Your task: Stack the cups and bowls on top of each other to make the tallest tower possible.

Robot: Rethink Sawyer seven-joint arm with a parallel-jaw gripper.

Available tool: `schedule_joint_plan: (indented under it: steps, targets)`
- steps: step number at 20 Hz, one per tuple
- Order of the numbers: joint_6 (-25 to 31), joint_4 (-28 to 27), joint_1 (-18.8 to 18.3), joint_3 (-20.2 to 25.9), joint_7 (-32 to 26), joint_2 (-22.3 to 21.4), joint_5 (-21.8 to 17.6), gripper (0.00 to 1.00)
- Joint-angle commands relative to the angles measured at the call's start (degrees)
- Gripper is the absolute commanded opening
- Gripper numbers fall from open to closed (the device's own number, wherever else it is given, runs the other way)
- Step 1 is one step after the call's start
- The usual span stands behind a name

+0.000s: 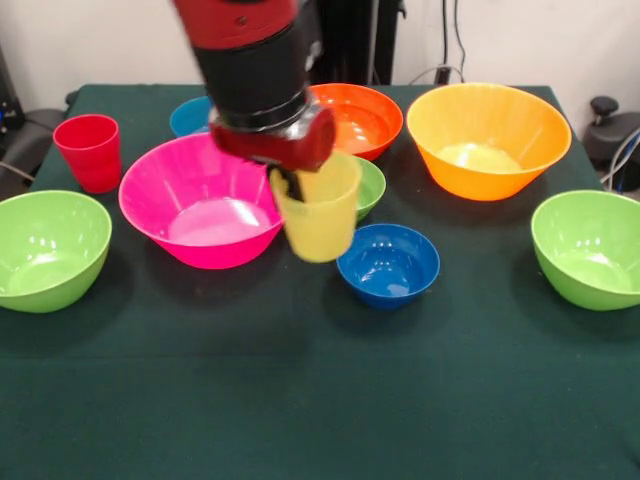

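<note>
Your table [300, 400], dark green cloth, carries the stock, listed here and placed against the pink bowl [205, 215]. The pink bowl itself sits mouth up, widest of the lot. A yellow-orange bowl [488, 140] stands well apart on the side away from the red cup. Two large lime green bowls: one [50, 248] just beside the pink bowl at the table's edge, the other [588, 248] at the opposite edge. An orange-red bowl [358, 118] lies behind the pink one; a small lime green bowl [370, 185] shows partly behind the cup. A dark blue bowl [388, 263] sits near, toward the front; a light blue bowl [188, 115] peeks from behind the arm. The red cup [90, 150] stands upright beside the pink bowl's far rim. The gripper [288, 185] has its fingers closed on the rim of the yellow cup [318, 212], which hangs above the table between the pink and dark blue bowls, mouth up, long axis tilted slightly off vertical. For a tower base, you probably want that cup level before release: pick bare cloth clear of the bowls, lower until it sits flat, then open.
</note>
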Motion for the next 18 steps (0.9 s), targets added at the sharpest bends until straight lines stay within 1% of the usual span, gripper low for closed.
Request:
schedule_joint_plan:
  steps: [1,6,8,13,18]
  targets:
    - [8.89,-13.84,-1.39,5.21,-4.81,10.81,-4.68,0.0]
    - [11.27,-22.7,-0.9,4.99,-5.68,16.55,-6.49,0.0]
    - [11.77,-25.03,-0.46,4.92,-5.37,18.08,-6.9,0.0]
    - [10.67,-26.38,0.23,4.77,-4.31,19.43,-7.54,0.0]
    - [10.0,-28.18,1.91,3.96,-1.85,20.87,-7.89,0.0]
